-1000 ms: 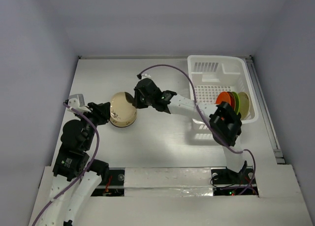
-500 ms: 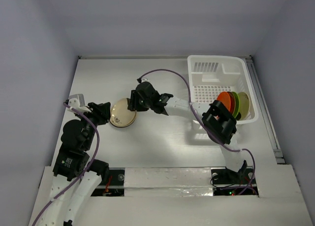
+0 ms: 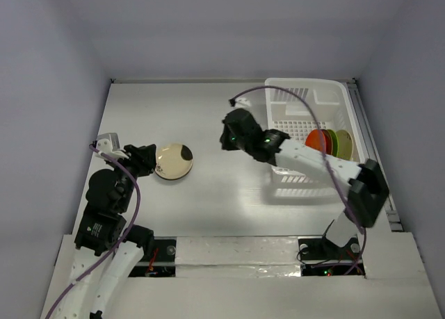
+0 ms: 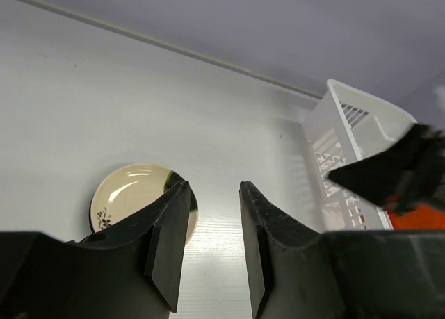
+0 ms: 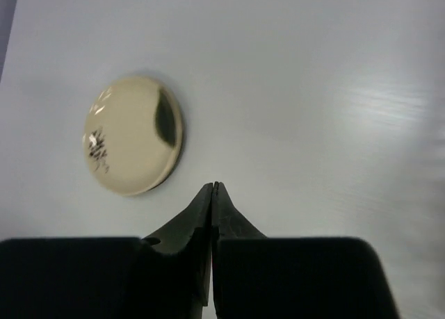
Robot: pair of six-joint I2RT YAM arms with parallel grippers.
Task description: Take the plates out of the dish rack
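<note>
A cream plate [image 3: 174,161] with a dark mark lies flat on the table, left of centre; it also shows in the left wrist view [image 4: 135,197] and the right wrist view [image 5: 132,135]. The white dish rack [image 3: 302,100] stands at the back right, with an orange plate [image 3: 318,140], a green plate [image 3: 333,142] and a pale yellow plate [image 3: 344,145] upright in it. My right gripper [image 3: 228,140] is shut and empty, above the table between the cream plate and the rack. My left gripper [image 3: 144,158] is open and empty, just left of the cream plate.
The rack's corner shows in the left wrist view [image 4: 348,135]. A purple cable [image 3: 278,91] loops over the right arm above the rack. The table's back edge meets the grey wall [image 3: 188,80].
The right gripper let go of the cream plate, which went from tilted to lying flat. The right arm then pulled back right toward the rack. The left arm has not moved.
</note>
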